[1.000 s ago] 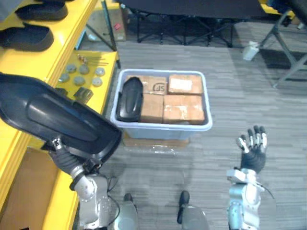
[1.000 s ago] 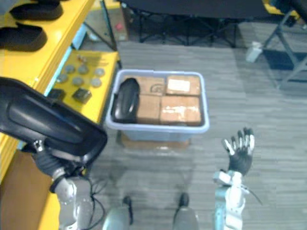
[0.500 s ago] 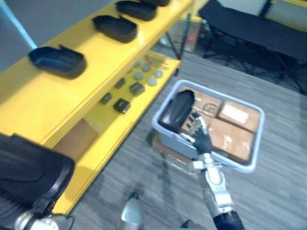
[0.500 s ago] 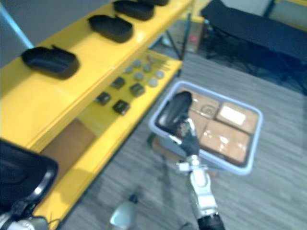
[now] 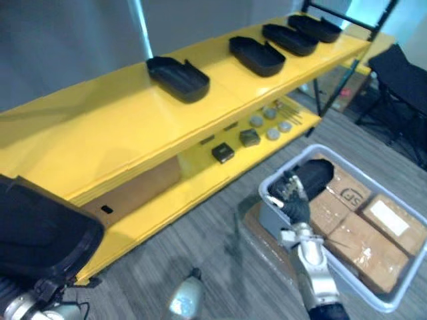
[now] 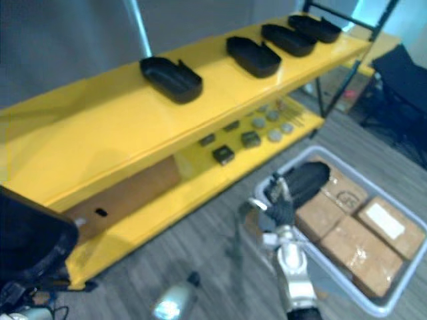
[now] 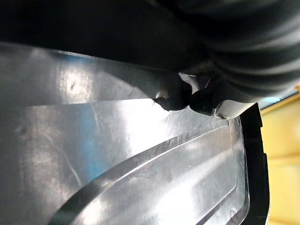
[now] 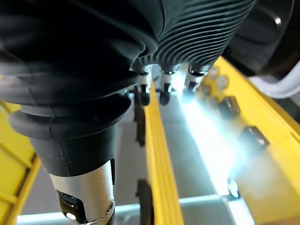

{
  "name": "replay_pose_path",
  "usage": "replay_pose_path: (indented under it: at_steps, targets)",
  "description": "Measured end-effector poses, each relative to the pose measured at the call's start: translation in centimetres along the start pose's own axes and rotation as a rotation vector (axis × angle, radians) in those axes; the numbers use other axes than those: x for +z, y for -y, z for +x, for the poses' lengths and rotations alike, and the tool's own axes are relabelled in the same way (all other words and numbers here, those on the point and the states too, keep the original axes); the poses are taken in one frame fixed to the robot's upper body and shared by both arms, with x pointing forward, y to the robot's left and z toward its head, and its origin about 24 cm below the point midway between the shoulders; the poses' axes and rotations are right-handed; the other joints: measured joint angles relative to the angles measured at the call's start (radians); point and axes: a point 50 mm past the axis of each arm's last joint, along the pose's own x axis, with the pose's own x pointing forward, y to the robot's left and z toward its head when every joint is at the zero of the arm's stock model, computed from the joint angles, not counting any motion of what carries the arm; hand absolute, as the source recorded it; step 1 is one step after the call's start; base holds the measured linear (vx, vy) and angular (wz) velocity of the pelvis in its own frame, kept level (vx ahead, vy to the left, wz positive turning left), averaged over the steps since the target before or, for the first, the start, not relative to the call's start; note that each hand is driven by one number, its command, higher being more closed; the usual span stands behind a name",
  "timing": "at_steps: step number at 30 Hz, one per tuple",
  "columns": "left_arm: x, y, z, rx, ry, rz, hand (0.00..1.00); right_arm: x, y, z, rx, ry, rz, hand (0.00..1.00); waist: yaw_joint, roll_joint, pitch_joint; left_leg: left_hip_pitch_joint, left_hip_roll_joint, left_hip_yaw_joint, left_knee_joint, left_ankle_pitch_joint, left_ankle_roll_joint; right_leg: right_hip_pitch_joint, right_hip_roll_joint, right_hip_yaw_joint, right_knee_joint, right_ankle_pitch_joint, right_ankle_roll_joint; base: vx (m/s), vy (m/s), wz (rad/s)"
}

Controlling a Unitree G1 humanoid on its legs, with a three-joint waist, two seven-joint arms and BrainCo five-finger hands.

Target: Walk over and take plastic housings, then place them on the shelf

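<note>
A large black plastic housing point(image 5: 40, 230) fills the lower left, carried by my left hand point(image 7: 243, 56), whose dark fingertips point(image 7: 171, 98) press against its glossy inner face point(image 7: 140, 154). Several more black housings point(image 5: 177, 77) point(image 5: 257, 55) lie in a row on the top board of the yellow shelf point(image 5: 100, 133). One more housing point(image 5: 315, 179) rests in the grey bin point(image 5: 393, 303) at the lower right. My right hand point(image 5: 293, 200) is reaching down into the bin's near corner, fingers on the housing there.
Brown cardboard boxes point(image 5: 363, 243) fill the rest of the bin. The shelf's lower board holds small dark blocks point(image 5: 223, 153) and grey discs point(image 5: 270, 123). A black folding frame point(image 5: 400, 73) stands at the far right on the grey floor.
The camera has swung left, bringing the shelf into the middle and pushing the bin to the lower right. My right hand has reached down into the bin, onto the black housing lying there. The left hand still carries the housing.
</note>
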Motion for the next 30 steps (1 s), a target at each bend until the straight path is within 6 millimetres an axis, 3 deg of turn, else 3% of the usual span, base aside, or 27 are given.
replay_pose_path:
  at_steps: [3, 10, 11, 14, 16, 17, 18, 19, 21, 22, 23, 24, 26, 28, 29, 30]
  targets:
    - [-0.1, 0.9, 0.2, -0.028, -0.004, -0.036, 1.00, 1.0, 0.0, 0.4, 0.001, 0.067, 0.009, 0.00, 0.000, -0.013, 0.004, -0.015, -0.001, -0.007, -0.013, 0.030, -0.005, -0.013, 0.009, 0.021, -0.006, -0.001, 0.000, -0.03, -0.036, 0.18]
    - [-0.3, 2.7, -0.1, -0.078, -0.006, -0.106, 1.00, 3.5, 0.5, 2.0, 0.018, 0.197, -0.020, 0.00, -0.008, 0.017, 0.077, -0.016, 0.026, 0.053, -0.085, 0.087, -0.005, -0.034, 0.021, 0.071, -0.096, -0.036, -0.032, -0.12, -0.031, -0.25]
    - [0.3, 4.3, 0.3, -0.120, 0.062, -0.184, 1.00, 6.1, 0.6, 3.5, 0.008, 0.329, -0.014, 0.00, -0.038, 0.048, 0.179, -0.125, 0.059, 0.098, 0.070, 0.055, -0.021, -0.100, 0.031, 0.102, -0.030, -0.170, 0.016, -0.41, -0.047, -0.37]
    - [0.3, 4.3, 0.3, -0.118, 0.061, -0.185, 1.00, 6.2, 0.7, 3.6, 0.000, 0.335, -0.012, 0.00, -0.031, 0.035, 0.186, -0.147, 0.067, 0.123, 0.084, 0.055, -0.019, -0.119, 0.027, 0.103, -0.006, -0.177, 0.013, -0.12, -0.006, -0.02]
    - [0.3, 4.3, 0.3, -0.118, 0.062, -0.183, 1.00, 6.4, 0.5, 3.7, -0.001, 0.342, -0.004, 0.00, -0.029, 0.035, 0.192, -0.177, 0.062, 0.141, 0.159, 0.021, -0.005, -0.116, 0.008, 0.100, 0.007, -0.181, 0.021, 0.04, 0.080, 0.08]
    - [0.3, 4.1, 0.2, -0.122, 0.060, -0.172, 1.00, 5.8, 0.7, 3.2, -0.024, 0.319, 0.009, 0.00, -0.033, 0.019, 0.210, -0.188, 0.048, 0.236, 0.326, -0.046, 0.063, -0.071, -0.016, 0.100, 0.029, -0.184, 0.044, 0.08, 0.149, 0.02]
    - [0.3, 3.5, -0.1, -0.127, 0.052, -0.148, 1.00, 5.3, 1.3, 2.4, -0.041, 0.301, 0.003, 0.00, -0.035, 0.043, 0.197, -0.177, 0.045, 0.274, 0.420, -0.126, 0.112, -0.070, -0.012, 0.116, 0.095, -0.172, 0.023, 0.09, 0.253, 0.14]
    - [0.7, 2.6, 0.1, -0.133, 0.087, -0.089, 1.00, 5.1, 1.7, 1.2, -0.066, 0.302, 0.014, 0.00, -0.040, 0.064, 0.182, -0.160, 0.056, 0.267, 0.441, -0.234, 0.094, -0.125, -0.008, 0.183, 0.243, -0.144, -0.027, 0.09, 0.196, 0.18]
    - [1.8, 2.2, 1.2, -0.148, 0.166, -0.046, 1.00, 4.8, 1.6, 1.1, -0.077, 0.300, 0.027, 0.00, -0.041, 0.028, 0.159, -0.152, 0.047, 0.261, 0.406, -0.249, 0.104, -0.225, -0.004, 0.283, 0.360, -0.092, -0.052, 0.14, 0.188, 0.19]
    - [2.3, 2.2, 1.8, -0.147, 0.203, -0.047, 1.00, 5.4, 1.4, 1.9, -0.064, 0.329, 0.019, 0.00, -0.040, 0.018, 0.153, -0.145, 0.047, 0.237, 0.366, -0.239, 0.125, -0.267, 0.029, 0.297, 0.363, -0.159, -0.048, 0.25, 0.136, 0.09]
    - [2.5, 2.5, 2.2, -0.137, 0.222, -0.064, 1.00, 6.0, 1.3, 2.5, -0.052, 0.350, 0.005, 0.00, -0.042, 0.025, 0.157, -0.131, 0.046, 0.212, 0.342, -0.219, 0.133, -0.288, 0.067, 0.299, 0.335, -0.203, -0.044, 0.20, 0.096, 0.05]
    - [2.6, 2.7, 2.3, -0.132, 0.229, -0.080, 1.00, 6.3, 1.3, 2.8, -0.046, 0.362, -0.008, 0.00, -0.043, 0.031, 0.160, -0.118, 0.044, 0.198, 0.326, -0.209, 0.130, -0.301, 0.092, 0.306, 0.306, -0.219, -0.047, 0.17, 0.096, 0.12]
    - [2.6, 4.7, 2.8, -0.151, 0.242, -0.154, 1.00, 7.5, 2.2, 3.2, -0.072, 0.410, -0.033, 0.00, -0.070, 0.048, 0.153, -0.075, 0.018, 0.143, 0.266, -0.188, 0.123, -0.360, 0.189, 0.423, 0.193, -0.231, -0.054, 0.18, 0.053, 0.61]
    - [2.6, 5.9, 3.1, -0.178, 0.240, -0.190, 1.00, 7.6, 3.6, 2.7, -0.114, 0.411, -0.071, 0.00, -0.107, 0.065, 0.145, -0.044, -0.005, 0.081, 0.250, -0.188, 0.122, -0.396, 0.247, 0.529, 0.171, -0.227, -0.050, 0.20, -0.017, 1.21]
    - [2.5, 6.8, 3.1, -0.208, 0.230, -0.217, 1.00, 7.8, 4.8, 2.0, -0.154, 0.412, -0.098, 0.00, -0.132, 0.089, 0.144, -0.019, -0.024, 0.018, 0.253, -0.195, 0.107, -0.421, 0.282, 0.607, 0.179, -0.220, -0.039, 0.24, -0.068, 1.78]
    - [2.5, 7.5, 2.9, -0.234, 0.219, -0.233, 1.00, 8.1, 5.5, 1.1, -0.190, 0.411, -0.112, 0.00, -0.148, 0.092, 0.144, 0.018, -0.051, -0.034, 0.253, -0.213, 0.082, -0.435, 0.283, 0.650, 0.204, -0.214, -0.026, 0.26, -0.108, 1.65]
